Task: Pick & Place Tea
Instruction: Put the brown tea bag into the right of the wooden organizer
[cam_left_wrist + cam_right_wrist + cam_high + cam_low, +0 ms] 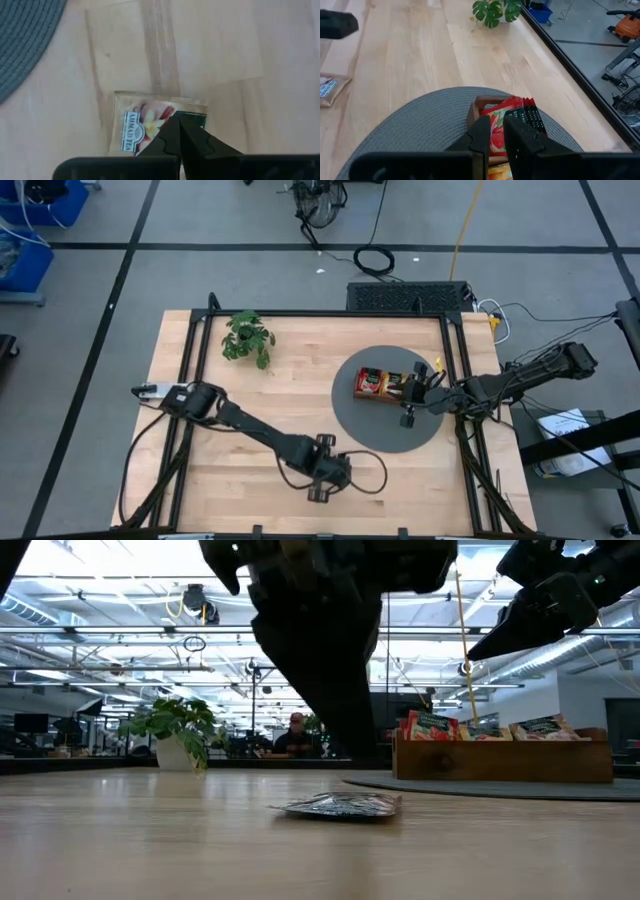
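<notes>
Item, lower centre of the high view: left gripper (322, 492), jaws closed, tips meeting over one edge of a flat tea sachet (150, 122) that lies on the bare tabletop (290, 395), just off the grey round mat (385, 435). In the low view the sachet (340, 805) rests flat on the wood, so whether the pinch has caught the paper cannot be told; a good lift would rise slowly and straight. The left arm reaches low and long from the left edge, wrist pitched down. Item, right centre: wooden tray (385, 385) of sachets on the mat, with the right gripper (408, 418) above it, jaws nearly closed, apparently empty. Item, upper left: small potted plant (247, 338).
</notes>
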Robot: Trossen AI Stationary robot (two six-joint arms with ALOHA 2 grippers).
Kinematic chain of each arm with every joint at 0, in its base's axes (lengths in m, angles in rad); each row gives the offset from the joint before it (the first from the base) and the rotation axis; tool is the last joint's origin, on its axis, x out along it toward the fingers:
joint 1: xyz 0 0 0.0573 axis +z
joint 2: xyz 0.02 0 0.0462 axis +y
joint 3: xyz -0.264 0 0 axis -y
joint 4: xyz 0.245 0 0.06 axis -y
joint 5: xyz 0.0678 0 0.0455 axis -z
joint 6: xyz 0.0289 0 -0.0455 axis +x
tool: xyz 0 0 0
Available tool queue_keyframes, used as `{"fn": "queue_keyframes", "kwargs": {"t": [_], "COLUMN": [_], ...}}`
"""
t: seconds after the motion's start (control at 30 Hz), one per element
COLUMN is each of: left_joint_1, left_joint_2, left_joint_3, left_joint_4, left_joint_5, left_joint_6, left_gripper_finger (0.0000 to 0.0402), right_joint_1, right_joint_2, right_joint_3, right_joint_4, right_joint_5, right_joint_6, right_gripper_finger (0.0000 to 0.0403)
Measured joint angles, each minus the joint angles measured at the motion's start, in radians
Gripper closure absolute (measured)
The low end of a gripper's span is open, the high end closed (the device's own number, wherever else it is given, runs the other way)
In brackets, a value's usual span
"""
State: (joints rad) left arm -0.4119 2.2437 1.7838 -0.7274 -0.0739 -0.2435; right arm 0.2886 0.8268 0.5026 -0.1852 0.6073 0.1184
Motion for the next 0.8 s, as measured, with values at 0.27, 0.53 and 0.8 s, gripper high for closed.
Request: {"fn": "queue_keyframes", "kwargs": {"t": [0.27,0.53,0.8], "left_joint_1": [0.028,0.076,0.162], "left_joint_2": [-0.002,-0.012,-0.017], "left_joint_3": [-0.107,-0.160,-0.123], "left_joint_4": [0.117,-0.088,-0.115], "left_joint_5": [0.114,0.036,0.007], "left_joint_6": [0.021,-0.290,-0.741], "left_gripper_finger": [0.0400,0.0401,0.0401], "right_joint_1": [0.000,0.000,0.000], "right_joint_2": [0.000,0.000,0.000], "right_joint_3": [0.000,0.000,0.000], "right_joint_4": [0.002,0.002,0.005], "right_joint_5": [0.000,0.001,0.023], "right_joint_6": [0.007,0.008,0.018], "right_gripper_finger": [0.0358,0.0358,0.0358]}}
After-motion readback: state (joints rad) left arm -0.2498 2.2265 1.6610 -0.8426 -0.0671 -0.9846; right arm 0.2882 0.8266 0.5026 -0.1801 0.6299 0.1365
